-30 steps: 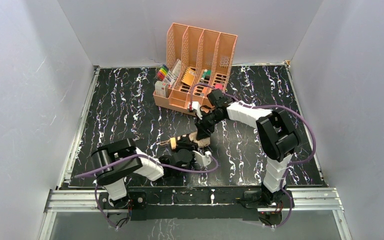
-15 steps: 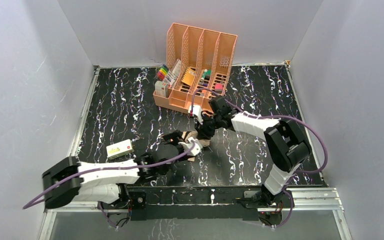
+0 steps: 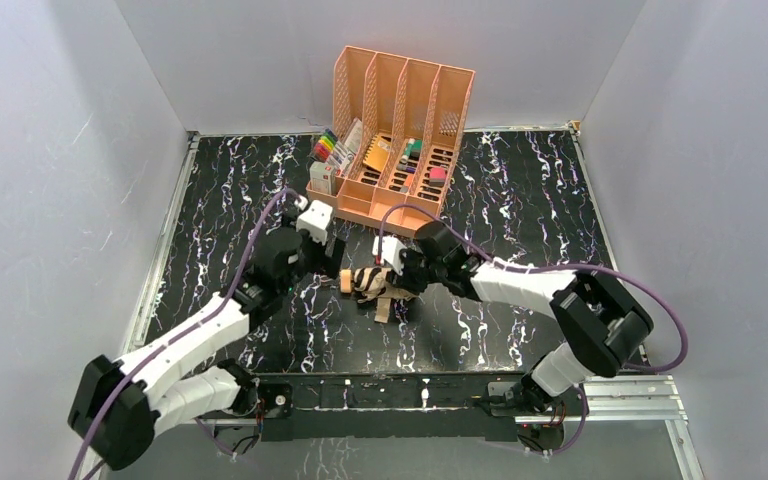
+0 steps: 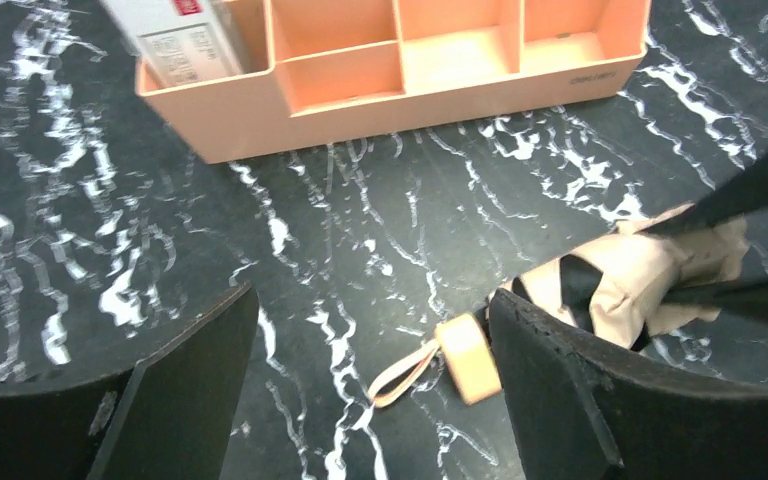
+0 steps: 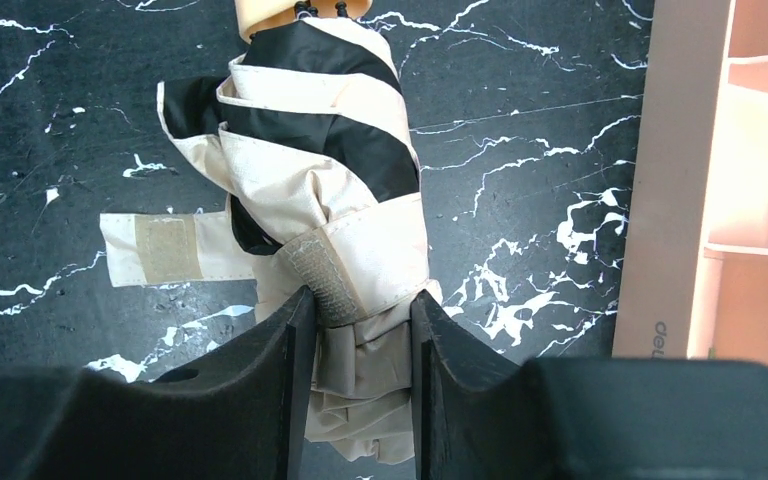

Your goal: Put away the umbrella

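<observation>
The umbrella (image 3: 370, 284) lies folded on the black marbled table, tan and black fabric bunched, its cream handle (image 4: 467, 355) with a strap loop pointing left. My right gripper (image 3: 398, 277) is shut on the tan fabric at the umbrella's far end (image 5: 360, 350); a loose closure strap (image 5: 160, 248) sticks out sideways. My left gripper (image 3: 330, 260) is open and empty just left of the handle; in its wrist view the gripper (image 4: 372, 305) hangs above the table, with the handle close by the right finger (image 4: 580, 390).
The peach file organizer (image 3: 392, 140), with pens and small items in its front trays, stands behind the umbrella; its front wall shows in the left wrist view (image 4: 410, 90) and the right wrist view (image 5: 675, 170). White walls enclose the table.
My left arm swung from the table's front up to the left of the umbrella's handle. My right gripper stayed nearly in place, still gripping the umbrella.
</observation>
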{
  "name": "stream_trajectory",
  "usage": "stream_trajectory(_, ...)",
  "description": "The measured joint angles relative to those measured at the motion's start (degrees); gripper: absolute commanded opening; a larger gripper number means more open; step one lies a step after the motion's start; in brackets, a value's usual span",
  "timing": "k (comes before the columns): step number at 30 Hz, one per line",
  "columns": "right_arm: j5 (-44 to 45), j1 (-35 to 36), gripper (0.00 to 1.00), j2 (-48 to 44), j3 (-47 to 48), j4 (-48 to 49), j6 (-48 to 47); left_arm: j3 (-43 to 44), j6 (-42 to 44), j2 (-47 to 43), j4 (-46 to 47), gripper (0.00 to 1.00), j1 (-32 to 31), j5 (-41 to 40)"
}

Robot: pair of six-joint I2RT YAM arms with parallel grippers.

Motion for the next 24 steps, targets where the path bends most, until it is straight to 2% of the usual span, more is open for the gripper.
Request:
stream_trajectory(2, 2.7, 1.8, 0.39, -1.4, -1.9, 1.9, 0.1, 2.8, -1.4, 4.5, 0.2, 0.91, 3.7, 6.6)
stream_trajectory(6, 7.6, 5.6, 0.43, -4.5, -6.1, 5.7, 0.5, 7.9, -2.4, 13.1, 0.3, 0.93, 8.3, 19.7)
stream_trajectory(12, 12.8, 9.7, 0.43, -8.4, -11.3, 9.6, 0.7, 17.4, 1.3, 25.7, -4.8, 0.94, 10.9, 37.3)
stream_trajectory(15, 14.7, 10.9, 0.43, -9.1, -12.3, 10.5, 0.9, 20.7, 3.9, 30.3, -8.4, 0.98, 11.0, 43.0)
stream_trajectory(24, 17.2, 12.3, 0.43, -9.4, -13.3, 12.0, 0.9, 23.3, 9.3, 38.4, -17.5, 0.98, 10.9, 55.7)
